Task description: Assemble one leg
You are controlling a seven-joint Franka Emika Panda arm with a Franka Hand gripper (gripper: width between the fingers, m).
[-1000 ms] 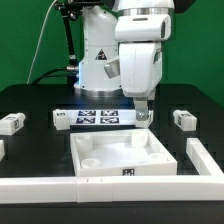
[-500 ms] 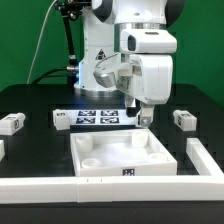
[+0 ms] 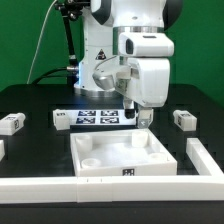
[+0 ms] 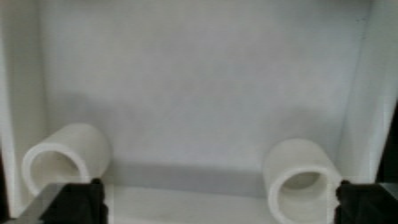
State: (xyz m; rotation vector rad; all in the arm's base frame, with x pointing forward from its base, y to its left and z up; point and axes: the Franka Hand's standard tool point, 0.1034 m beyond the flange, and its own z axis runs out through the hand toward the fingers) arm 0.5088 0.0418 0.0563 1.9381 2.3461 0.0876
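The large white square panel (image 3: 110, 155) lies in the middle of the table, its round corner sockets facing up. My gripper (image 3: 145, 118) hangs over the panel's far edge, toward the exterior view's right. In the wrist view my gripper (image 4: 217, 205) is open and empty. Its black fingertips (image 4: 71, 200) stand wide apart over the panel (image 4: 196, 100), with two round sockets (image 4: 302, 172) below. One leg (image 3: 10, 123), a small white block, lies at the exterior view's left. Another leg (image 3: 183, 119) lies at the right. Both are apart from my gripper.
The marker board (image 3: 95, 118) lies just behind the panel, left of my gripper. A long white rail (image 3: 100, 187) runs along the front, and a white bar (image 3: 205, 160) stands at the right. The robot base (image 3: 95, 55) is at the back.
The wrist has turned about its vertical axis and the fingers have shifted slightly to the exterior view's left. The gripper stays low over the panel's far edge. Nothing was picked up.
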